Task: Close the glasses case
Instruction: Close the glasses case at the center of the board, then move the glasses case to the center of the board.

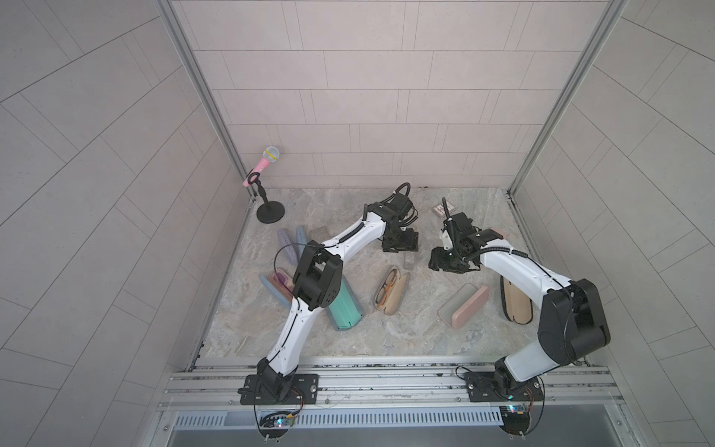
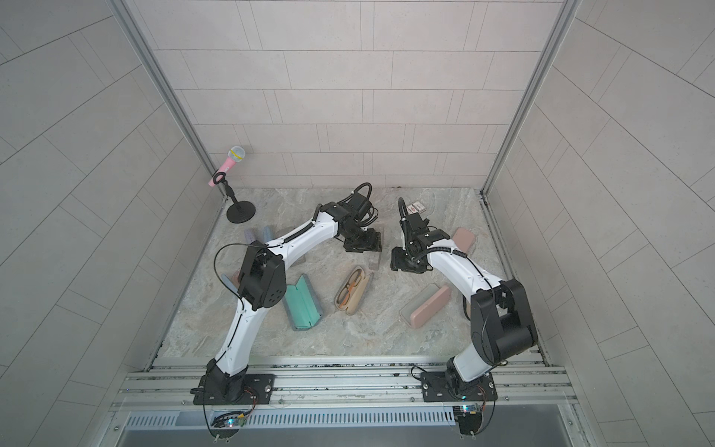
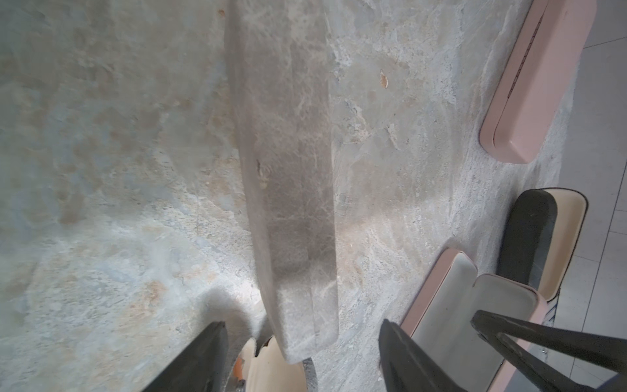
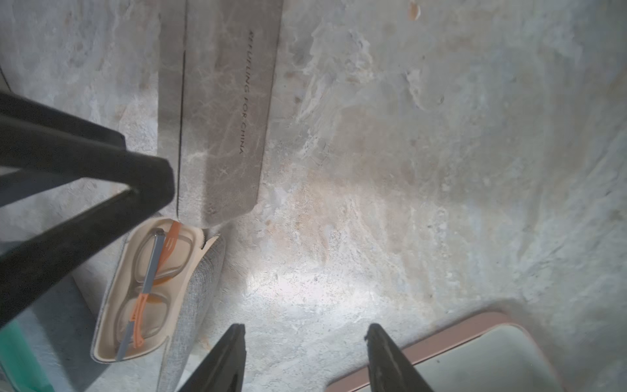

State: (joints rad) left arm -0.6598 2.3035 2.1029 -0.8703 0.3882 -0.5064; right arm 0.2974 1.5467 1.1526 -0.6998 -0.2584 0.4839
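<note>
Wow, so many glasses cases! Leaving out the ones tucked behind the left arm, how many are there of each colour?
Pink: 2 (open pink case, shut pink case)
Teal case: 1
Beige case, glasses inside: 1
Marbled grey case: 1
Black and tan case: 1
Total: 6
</note>
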